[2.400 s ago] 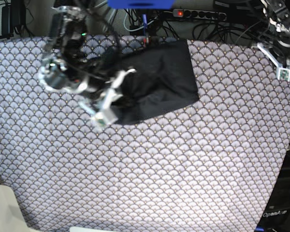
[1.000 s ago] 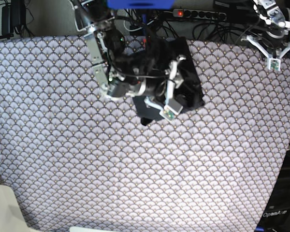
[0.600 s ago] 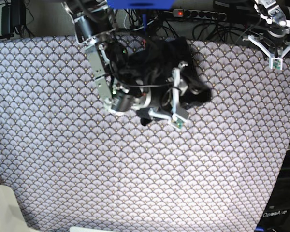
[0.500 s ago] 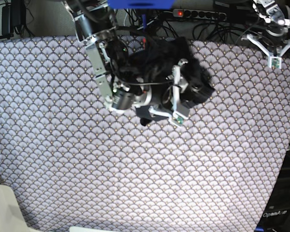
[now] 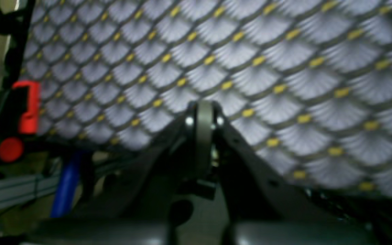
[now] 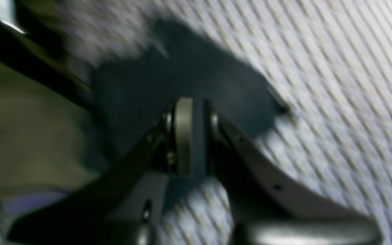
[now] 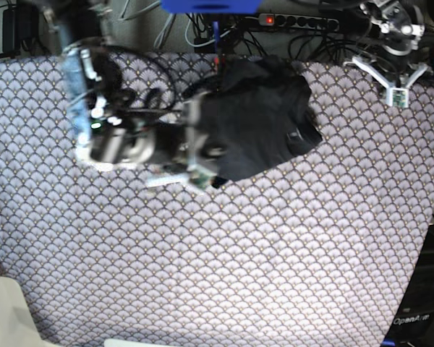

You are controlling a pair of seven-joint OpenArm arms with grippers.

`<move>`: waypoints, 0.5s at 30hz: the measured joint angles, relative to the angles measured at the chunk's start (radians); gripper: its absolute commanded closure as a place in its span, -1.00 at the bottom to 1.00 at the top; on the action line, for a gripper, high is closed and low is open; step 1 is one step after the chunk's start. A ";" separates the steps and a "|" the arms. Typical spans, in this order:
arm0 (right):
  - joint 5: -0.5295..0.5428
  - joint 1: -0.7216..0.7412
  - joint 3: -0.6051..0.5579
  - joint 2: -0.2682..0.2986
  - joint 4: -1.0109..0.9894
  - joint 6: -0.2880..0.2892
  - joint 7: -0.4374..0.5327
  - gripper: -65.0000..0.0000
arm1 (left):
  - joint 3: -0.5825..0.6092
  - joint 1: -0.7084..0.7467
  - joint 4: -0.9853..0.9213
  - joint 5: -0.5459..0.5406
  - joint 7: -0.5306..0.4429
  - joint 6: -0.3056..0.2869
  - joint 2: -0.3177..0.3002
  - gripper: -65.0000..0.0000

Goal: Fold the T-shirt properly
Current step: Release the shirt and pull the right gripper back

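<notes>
Fan-patterned tablecloth (image 7: pixel 224 260) carries rumpled T-shirt (image 7: pixel 257 123); right gripper (image 6: pixel 191 136) nearly closed; left gripper (image 5: pixel 201 136) closed, empty.

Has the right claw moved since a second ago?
Yes. In the base view the right claw has swung toward the frame's left, off the middle of the T-shirt to its left edge, judged against the tablecloth.

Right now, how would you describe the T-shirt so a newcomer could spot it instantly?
Start from the grey fan-patterned tablecloth covering the table and look to its far edge, near the middle. The T-shirt lies there as a rumpled dark heap, the only plain, unpatterned cloth in sight.
</notes>
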 measured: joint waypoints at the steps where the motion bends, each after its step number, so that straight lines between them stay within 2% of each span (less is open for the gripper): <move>1: 0.002 -0.005 0.025 0.030 -0.001 0.000 0.002 0.89 | 0.005 0.000 0.014 0.000 0.007 -0.006 0.006 1.00; 3: -0.004 -0.021 0.067 0.067 -0.001 0.000 0.002 0.89 | 0.007 -0.006 0.039 0.000 0.006 -0.008 0.005 1.00; 6: 0.000 -0.062 0.093 0.071 -0.001 0.000 0.002 0.89 | 0.017 -0.016 0.068 -0.004 0.028 0.002 -0.002 1.00; 8: 0.004 -0.080 0.087 0.058 0.001 0.000 0.003 0.89 | 0.061 -0.014 0.070 0.000 0.122 0.007 -0.006 1.00; 10: 0.006 -0.092 0.085 0.020 0.006 0.000 0.000 0.89 | 0.083 -0.015 0.070 -0.004 0.176 -0.010 0.002 1.00; 12: 0.013 -0.095 0.080 -0.017 0.021 0.000 -0.001 0.89 | 0.086 -0.024 0.070 -0.004 0.183 -0.006 0.003 1.00; 15: 0.010 -0.087 0.084 -0.024 0.029 0.000 -0.004 0.89 | 0.101 -0.032 0.070 -0.004 0.187 0.001 -0.002 1.00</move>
